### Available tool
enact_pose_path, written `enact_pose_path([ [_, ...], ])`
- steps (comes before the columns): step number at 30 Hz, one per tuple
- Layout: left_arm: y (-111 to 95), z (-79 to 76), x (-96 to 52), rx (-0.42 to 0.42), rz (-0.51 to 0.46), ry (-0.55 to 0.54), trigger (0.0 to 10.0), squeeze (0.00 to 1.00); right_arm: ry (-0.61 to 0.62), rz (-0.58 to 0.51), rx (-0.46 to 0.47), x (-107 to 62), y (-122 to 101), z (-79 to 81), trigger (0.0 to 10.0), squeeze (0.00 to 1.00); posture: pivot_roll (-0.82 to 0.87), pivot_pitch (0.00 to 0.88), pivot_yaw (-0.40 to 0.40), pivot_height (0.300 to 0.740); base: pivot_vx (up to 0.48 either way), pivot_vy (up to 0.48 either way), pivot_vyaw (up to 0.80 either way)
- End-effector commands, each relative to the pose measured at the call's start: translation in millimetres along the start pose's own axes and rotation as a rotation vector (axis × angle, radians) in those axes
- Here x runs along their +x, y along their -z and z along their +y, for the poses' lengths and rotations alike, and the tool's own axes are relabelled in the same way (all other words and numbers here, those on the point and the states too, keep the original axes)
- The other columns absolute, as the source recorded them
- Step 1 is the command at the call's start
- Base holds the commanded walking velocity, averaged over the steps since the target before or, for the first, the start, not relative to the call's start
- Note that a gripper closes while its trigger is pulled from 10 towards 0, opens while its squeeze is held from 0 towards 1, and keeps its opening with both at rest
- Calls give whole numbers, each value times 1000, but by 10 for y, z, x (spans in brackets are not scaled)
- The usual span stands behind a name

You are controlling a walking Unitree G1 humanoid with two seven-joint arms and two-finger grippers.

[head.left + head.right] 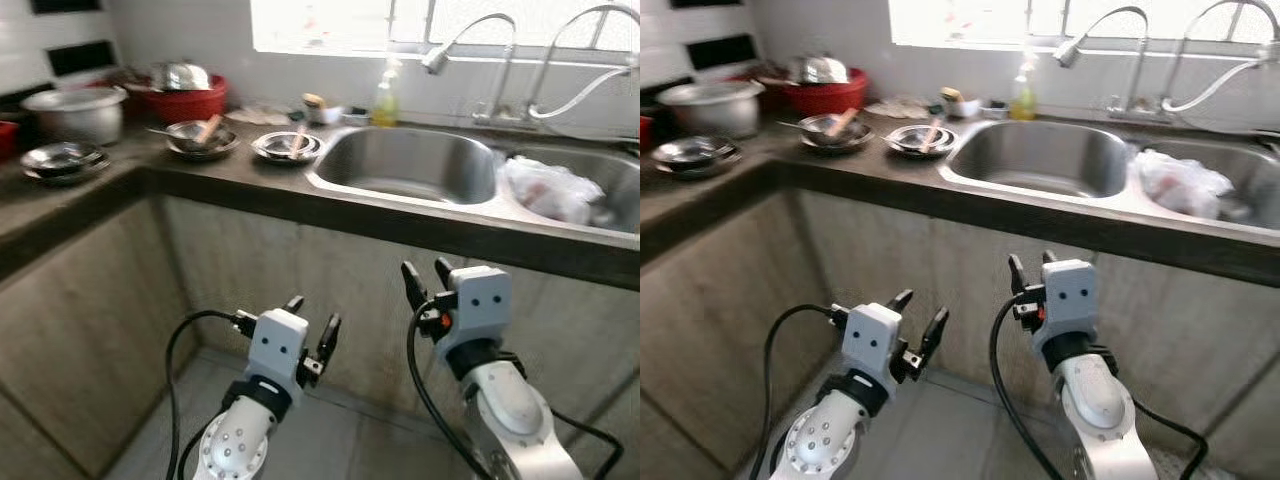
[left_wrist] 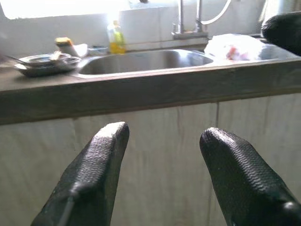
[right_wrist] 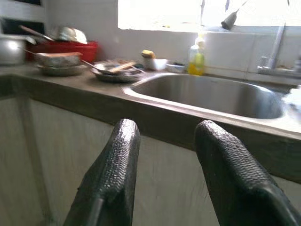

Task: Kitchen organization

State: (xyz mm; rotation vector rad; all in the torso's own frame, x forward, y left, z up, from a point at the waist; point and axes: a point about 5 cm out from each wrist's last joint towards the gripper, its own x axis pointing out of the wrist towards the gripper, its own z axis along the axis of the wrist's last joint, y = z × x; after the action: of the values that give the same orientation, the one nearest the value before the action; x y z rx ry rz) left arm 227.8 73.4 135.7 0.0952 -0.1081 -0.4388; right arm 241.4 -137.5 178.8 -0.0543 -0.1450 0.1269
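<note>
Fingers parted and empty on both arms: left gripper [image 1: 312, 322] held low before the cabinet front, right gripper [image 1: 427, 276] raised a little higher, just under the lip of the surface [image 1: 250, 180]. Both wrists cocked upward, fingers aimed at the counter edge, neither touching anything.

Likely still in the approach, nothing yet chosen. Work to be done sits up top: two steel bowls with utensils [image 1: 203, 138] [image 1: 287, 146] left of the sink basin [image 1: 410, 165], stacked steel plates [image 1: 62, 160] on the side run, a large steel pot [image 1: 76, 112] and a red basin [image 1: 185, 100] holding a steel vessel at the back, a yellow soap bottle [image 1: 386, 98] by the wall, a crumpled plastic bag [image 1: 550, 190] in the right-hand basin.

Best done by lifting the arms clear above the edge before reaching forward, keeping the fingers wide, then taking a bowl by its rim; utensils resting loose inside could slide or tip out if tilted
</note>
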Motion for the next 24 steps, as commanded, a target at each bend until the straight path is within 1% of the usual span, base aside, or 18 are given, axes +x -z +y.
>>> enact_pose_path([
  [1,-23,9,16,20,-11,-12,10000,0,4,-13,-10,17,-26,-11,10000,0,77,1,-23,740,240,0,563],
  [20,-17,8,39,24,-7,-7,10000,0,10,-16,-15,47,-26,-17,10000,0,76,0,-23,740,330,0,794],
  [22,-15,9,40,23,-8,-8,10000,0,9,-16,-16,51,-22,-15,10000,0,74,0,-22,740,341,0,506],
  [24,-13,9,43,24,-9,-8,10000,0,18,-20,-8,54,-20,-17,10000,0,75,0,-26,740,337,0,0],
])
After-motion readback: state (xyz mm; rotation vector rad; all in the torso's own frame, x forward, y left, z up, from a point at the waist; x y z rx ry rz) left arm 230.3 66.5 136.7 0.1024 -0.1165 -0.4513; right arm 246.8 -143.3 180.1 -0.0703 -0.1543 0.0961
